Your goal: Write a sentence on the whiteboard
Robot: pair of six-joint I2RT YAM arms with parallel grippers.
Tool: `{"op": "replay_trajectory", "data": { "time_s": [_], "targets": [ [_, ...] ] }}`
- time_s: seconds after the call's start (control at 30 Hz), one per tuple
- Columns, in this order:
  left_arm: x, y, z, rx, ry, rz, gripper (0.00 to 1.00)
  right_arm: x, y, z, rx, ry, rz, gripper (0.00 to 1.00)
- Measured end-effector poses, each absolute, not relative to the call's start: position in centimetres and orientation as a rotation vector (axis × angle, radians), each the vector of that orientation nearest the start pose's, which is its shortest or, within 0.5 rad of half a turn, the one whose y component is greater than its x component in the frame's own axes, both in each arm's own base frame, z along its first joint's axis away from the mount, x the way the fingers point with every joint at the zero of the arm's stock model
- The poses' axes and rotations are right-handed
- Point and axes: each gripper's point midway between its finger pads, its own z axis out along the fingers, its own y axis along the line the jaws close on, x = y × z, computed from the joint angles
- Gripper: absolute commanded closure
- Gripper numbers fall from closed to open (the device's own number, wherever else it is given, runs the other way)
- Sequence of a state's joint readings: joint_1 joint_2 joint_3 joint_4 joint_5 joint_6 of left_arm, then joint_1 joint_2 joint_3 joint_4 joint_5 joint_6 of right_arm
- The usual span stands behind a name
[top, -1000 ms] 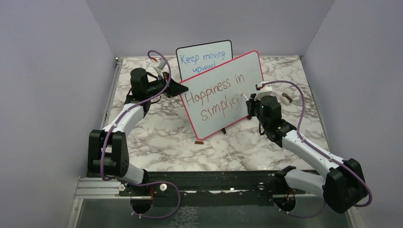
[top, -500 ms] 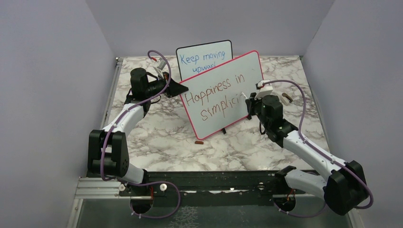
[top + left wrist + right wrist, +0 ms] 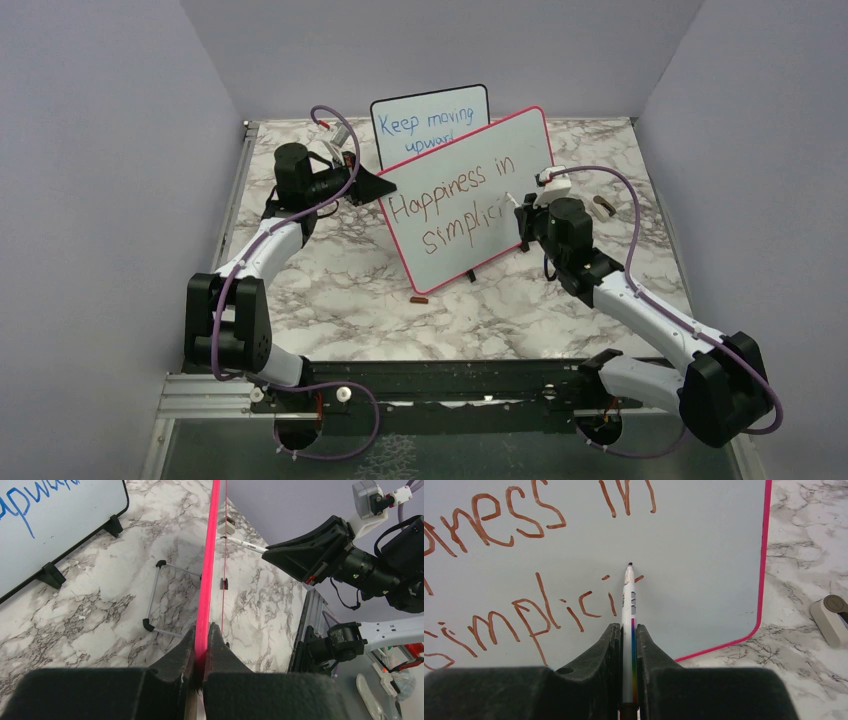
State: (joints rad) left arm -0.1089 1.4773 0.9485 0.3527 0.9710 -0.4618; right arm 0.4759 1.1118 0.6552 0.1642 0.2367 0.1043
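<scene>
The pink-framed whiteboard (image 3: 520,150) stands tilted in mid-table. My left gripper (image 3: 378,185) is shut on its left edge; in the left wrist view the jaws (image 3: 201,630) pinch the pink frame (image 3: 210,555). The brownish-red sentence (image 3: 455,205) reads "Happiness in" over "simplici". My right gripper (image 3: 522,212) is shut on a white marker (image 3: 628,600). Its dark tip sits at the board face (image 3: 704,555), just right of the last "i", beside a short fresh stroke. The right gripper (image 3: 627,627) faces the board squarely.
A black-framed board (image 3: 430,120) with blue writing stands behind the whiteboard. A small brown cap (image 3: 419,298) lies on the marble in front. A brown object (image 3: 603,206) and a grey-white block (image 3: 831,617) lie right of the board. A wire stand (image 3: 160,597) sits behind it.
My right gripper has shifted slightly up and toward the board with the marker. The left gripper and the whiteboard have not moved.
</scene>
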Motion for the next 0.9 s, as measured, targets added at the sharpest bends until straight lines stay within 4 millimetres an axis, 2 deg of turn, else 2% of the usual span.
{"op": "replay_trajectory", "data": {
  "time_s": [0.9],
  "targets": [
    [36.7,-19.6,24.0,0.437,1.785,-1.247,1.0,33.5,13.4,16.7,-0.157,1.916,0.196,0.99]
  ]
}}
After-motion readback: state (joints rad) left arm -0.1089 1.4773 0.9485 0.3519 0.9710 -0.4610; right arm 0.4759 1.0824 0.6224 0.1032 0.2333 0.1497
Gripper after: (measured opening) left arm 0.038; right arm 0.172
